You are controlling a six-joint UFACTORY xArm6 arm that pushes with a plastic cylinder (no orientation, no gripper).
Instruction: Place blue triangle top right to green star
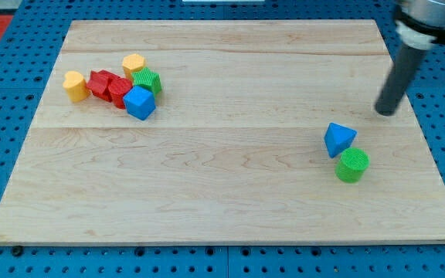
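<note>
My tip [388, 113] rests on the worktop [222, 193] toward the far right, apart from the blue triangle [339, 139], which lies nearer and to the left of it. There are no fingers to tell of here: the arm ends in a plain rod that can only push. Touching the triangle's near right side is a ribbed green block [352, 165] that looks round rather than star-shaped. The other green block [147, 79], whose shape I cannot make out for certain, sits in the cluster at the far left with a blue cube [139, 103], two red blocks [110, 86] and two yellow blocks [75, 86]. If that one is the star, the triangle lies well away from its goal, and I judge the tip stands on the right so that it can shove the triangle leftward across the board.
</note>
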